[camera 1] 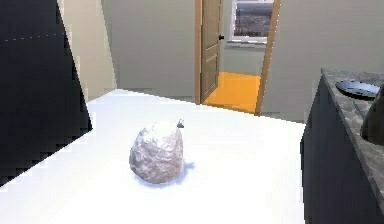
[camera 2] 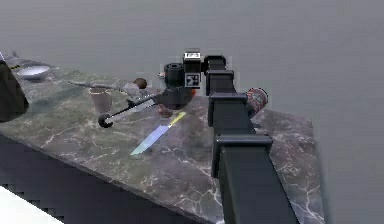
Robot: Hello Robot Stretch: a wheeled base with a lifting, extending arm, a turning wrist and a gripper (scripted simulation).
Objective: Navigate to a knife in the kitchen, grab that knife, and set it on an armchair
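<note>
Rising from the bottom edge, the dark arm (camera 2: pixel 240 150) is extended over the marble counter (camera 2: pixel 80 150). The knife (camera 2: pixel 155 138) is seen lying there near the jaws, and whether anything is held cannot be told.

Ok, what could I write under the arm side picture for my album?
The robot's arm reaches out above a marble counter, its gripper near a knife lying there.

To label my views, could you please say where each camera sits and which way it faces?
Forward view: on the robot, facing ahead and down past a crumpled grey lump toward an open wooden door.
Arm side view: on the body, facing sideways at a dark marbled countertop; dark square arm and gripper show near a pale knife.
Shared: likely that countertop.
</note>
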